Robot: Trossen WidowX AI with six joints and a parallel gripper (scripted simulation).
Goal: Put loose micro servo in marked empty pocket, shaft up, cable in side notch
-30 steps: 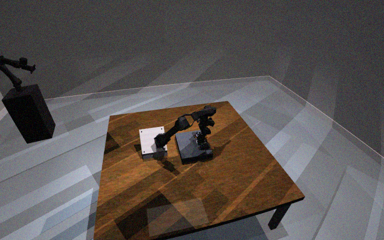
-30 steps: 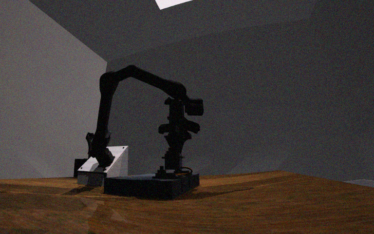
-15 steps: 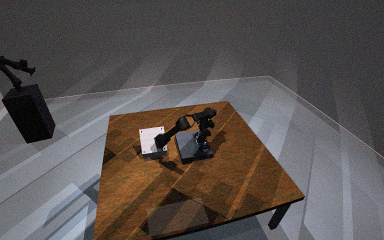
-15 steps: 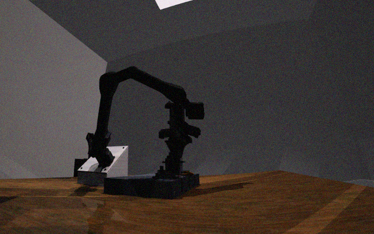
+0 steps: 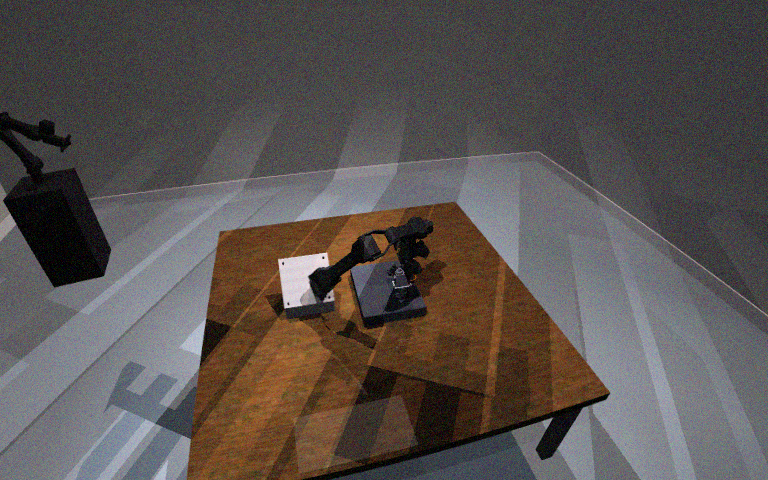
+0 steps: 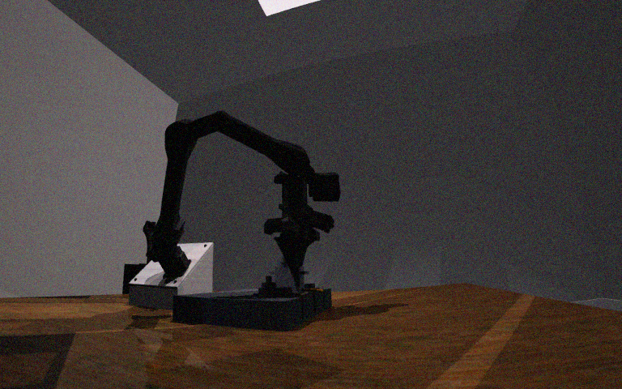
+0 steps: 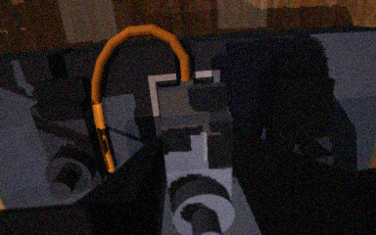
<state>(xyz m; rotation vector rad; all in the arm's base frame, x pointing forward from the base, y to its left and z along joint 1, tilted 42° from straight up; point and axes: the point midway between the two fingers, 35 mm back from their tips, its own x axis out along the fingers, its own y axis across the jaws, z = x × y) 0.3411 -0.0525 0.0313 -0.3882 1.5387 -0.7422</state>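
Orange cable, white-outlined pocket

The tabletop looks like warm brown wood with visible plank grain and a slight satin sheen. The deck reads as matt dark grey plastic, smooth on top. The arm is flat black all over, no shine, and so is the pincer. The micro servo it's clamped on looks like dull grey plastic, with a smooth, rubbery orange cable. The arm's base block is plain matt white with small dark screw dots at the corners.
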